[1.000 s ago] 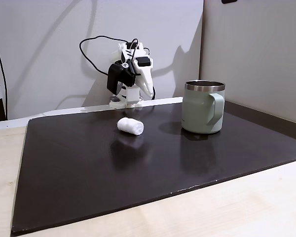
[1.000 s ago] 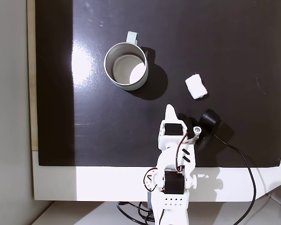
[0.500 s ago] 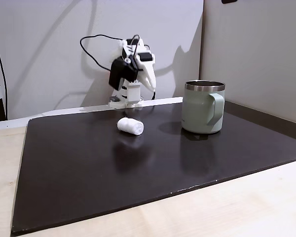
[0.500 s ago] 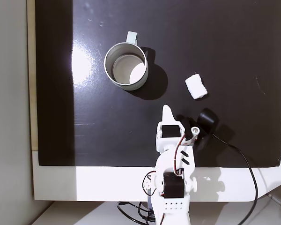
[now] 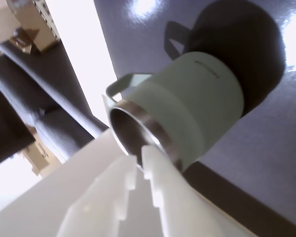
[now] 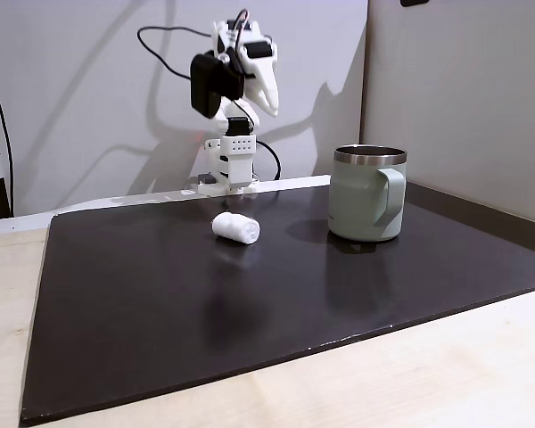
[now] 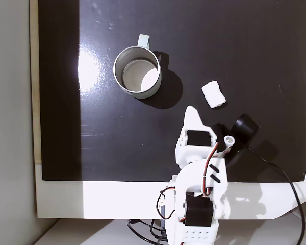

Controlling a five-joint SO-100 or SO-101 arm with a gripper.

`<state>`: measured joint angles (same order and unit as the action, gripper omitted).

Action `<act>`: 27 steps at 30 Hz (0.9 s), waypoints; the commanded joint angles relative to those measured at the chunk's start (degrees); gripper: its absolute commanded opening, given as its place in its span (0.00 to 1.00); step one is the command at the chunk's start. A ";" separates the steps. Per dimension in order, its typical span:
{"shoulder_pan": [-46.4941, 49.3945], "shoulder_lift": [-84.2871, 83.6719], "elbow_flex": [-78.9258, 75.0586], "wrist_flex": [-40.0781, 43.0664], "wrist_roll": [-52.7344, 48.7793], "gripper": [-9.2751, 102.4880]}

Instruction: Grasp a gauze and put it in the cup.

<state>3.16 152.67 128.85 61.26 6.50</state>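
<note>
On the dark mat the gauze point(image 7: 213, 94) lies ungrasped, well apart from the empty cup point(image 7: 137, 72); the raised fingers point(image 5: 153, 170) stand narrow, holding nothing.

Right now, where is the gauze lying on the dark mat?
In a fixed view from above, the gauze lies on the black mat, right of the cup and just beyond the raised gripper, apart from both.

The small white soft gauze roll point(image 7: 213, 95) lies on its side on the dark mat. The pale sage-green mug with steel rim point(image 7: 137, 72) stands upright, empty, well apart at its 10 o'clock in the top-down fixed view, handle toward 12.
</note>
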 commanded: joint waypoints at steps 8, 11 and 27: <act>4.48 -15.03 -18.28 9.05 7.03 0.13; 5.45 -17.75 -19.78 10.37 10.46 0.16; 6.50 -36.56 -29.97 18.19 24.52 0.36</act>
<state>9.93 117.86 102.74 78.57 30.06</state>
